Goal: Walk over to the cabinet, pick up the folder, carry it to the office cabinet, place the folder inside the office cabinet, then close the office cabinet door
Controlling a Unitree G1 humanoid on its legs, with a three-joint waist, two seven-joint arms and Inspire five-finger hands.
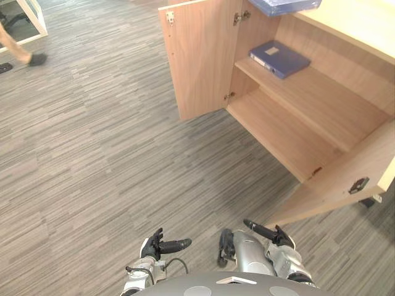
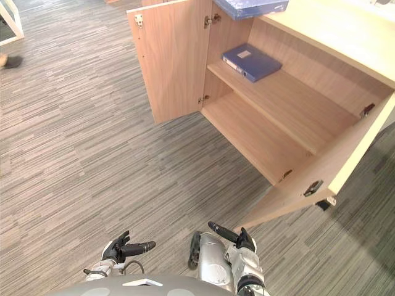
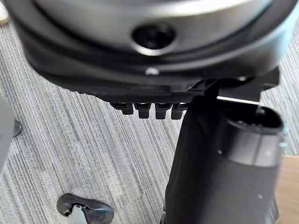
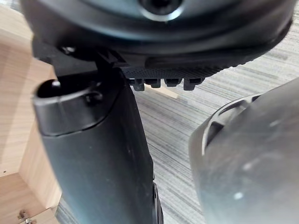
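While cabinet (image 1: 281, 132) stands open, folder (image 1: 279, 59) lies on its shelf (image 1: 333, 102) | left robot hand (image 1: 159, 246), right robot hand (image 1: 270, 234): slack, empty

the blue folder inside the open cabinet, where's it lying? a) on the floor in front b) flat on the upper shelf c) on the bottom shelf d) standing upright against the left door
b: the blue folder lies flat on the upper shelf of the cabinet, near its left end, with the bottom shelf below it bare.
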